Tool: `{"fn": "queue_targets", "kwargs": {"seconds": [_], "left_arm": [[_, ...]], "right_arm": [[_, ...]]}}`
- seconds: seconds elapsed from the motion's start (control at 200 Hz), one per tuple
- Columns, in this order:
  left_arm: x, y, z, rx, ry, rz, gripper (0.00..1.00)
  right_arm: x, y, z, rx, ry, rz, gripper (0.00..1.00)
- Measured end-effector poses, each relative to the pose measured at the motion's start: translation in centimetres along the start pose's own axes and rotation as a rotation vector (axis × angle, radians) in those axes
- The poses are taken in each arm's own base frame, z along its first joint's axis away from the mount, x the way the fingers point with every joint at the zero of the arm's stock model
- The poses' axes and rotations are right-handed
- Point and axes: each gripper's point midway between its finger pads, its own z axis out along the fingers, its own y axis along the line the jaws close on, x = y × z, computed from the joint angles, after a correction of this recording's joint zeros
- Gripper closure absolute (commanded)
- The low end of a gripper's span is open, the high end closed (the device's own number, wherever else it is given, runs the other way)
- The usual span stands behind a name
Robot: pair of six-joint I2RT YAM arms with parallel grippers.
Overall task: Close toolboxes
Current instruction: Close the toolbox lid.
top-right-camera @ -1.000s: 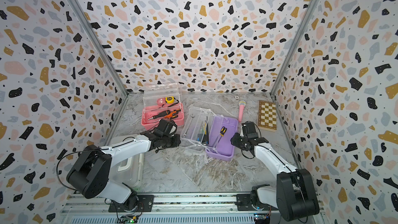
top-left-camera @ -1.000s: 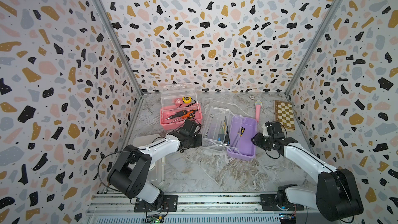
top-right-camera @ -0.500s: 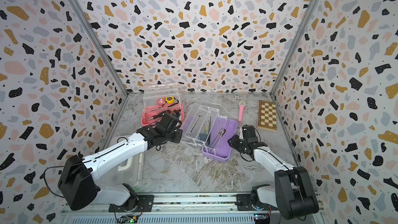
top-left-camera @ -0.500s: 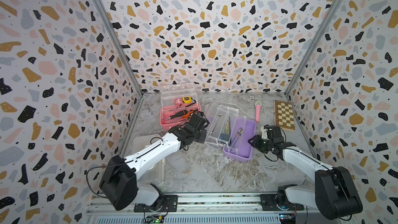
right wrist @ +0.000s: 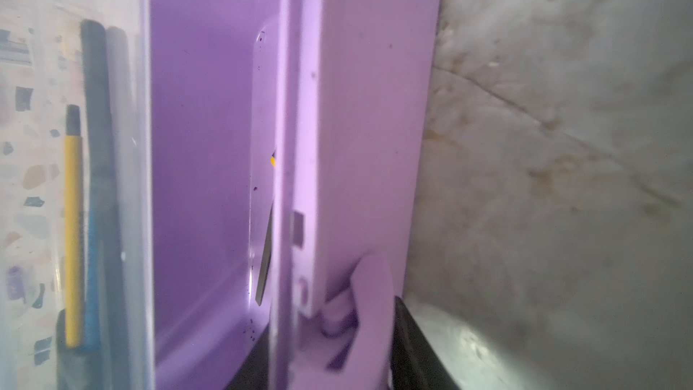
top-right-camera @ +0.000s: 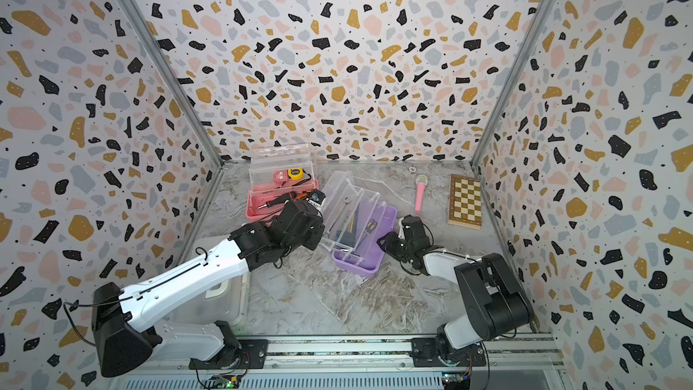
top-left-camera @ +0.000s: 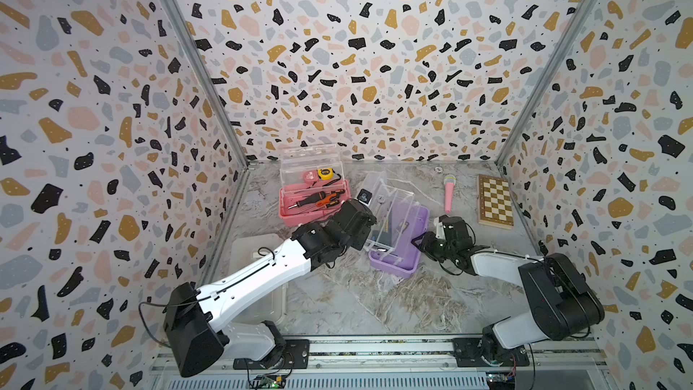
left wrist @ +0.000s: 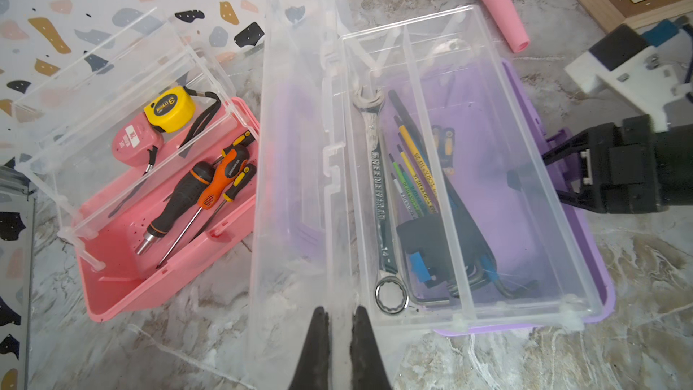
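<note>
Though open, purple toolbox lid (top-left-camera: 390, 215) higher

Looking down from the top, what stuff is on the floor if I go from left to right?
In a top view: white box → pink box → purple box → microphone → chessboard.

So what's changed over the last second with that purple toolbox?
The left hand, shut, reached forward and swung the clear lid of the purple plastic toolbox up from lying open to standing tilted over its base. The right hand stayed clamped on that base's side. The open pink plastic toolbox, wooden chessboard and pink microphone haven't moved.
</note>
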Motion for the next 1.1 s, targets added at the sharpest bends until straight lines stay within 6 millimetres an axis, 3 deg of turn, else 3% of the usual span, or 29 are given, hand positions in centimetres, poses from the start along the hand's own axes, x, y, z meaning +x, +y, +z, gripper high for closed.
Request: {"fn": "queue_targets", "kwargs": {"seconds": [0.18, 0.305, 0.521, 0.631, 0.766, 0.891, 1.102], "left_arm": [[-0.7, -2.0, -0.8, 0.028, -0.028, 0.042, 1.0], [-0.8, -3.0, -0.9, 0.069, -0.017, 0.038, 0.83], [-1.2, -8.1, -2.6, 0.324, 0.0, 0.009, 0.46], [-1.5, -9.0, -3.1, 0.38, 0.002, -0.013, 0.33], [-1.7, -9.4, -3.1, 0.402, 0.007, -0.037, 0.28], [-1.8, -9.2, -2.2, 0.397, 0.022, -0.07, 0.2], [-2.6, -6.1, 0.5, 0.351, 0.032, -0.203, 0.0]], "right_arm": [[-0.1, 1.5, 1.5, -0.035, 0.004, -0.009, 0.59], [-0.2, 1.9, 1.8, -0.054, -0.002, -0.003, 0.58], [0.0, 3.3, 1.6, -0.1, 0.004, -0.035, 0.57], [0.1, 3.2, 1.0, -0.08, 0.005, -0.043, 0.56], [0.1, 3.0, 0.0, -0.048, -0.003, -0.057, 0.55], [-0.7, 3.8, -2.4, -0.044, -0.047, -0.096, 0.54], [-2.0, 4.7, -6.7, -0.01, -0.132, -0.18, 0.48]]}}
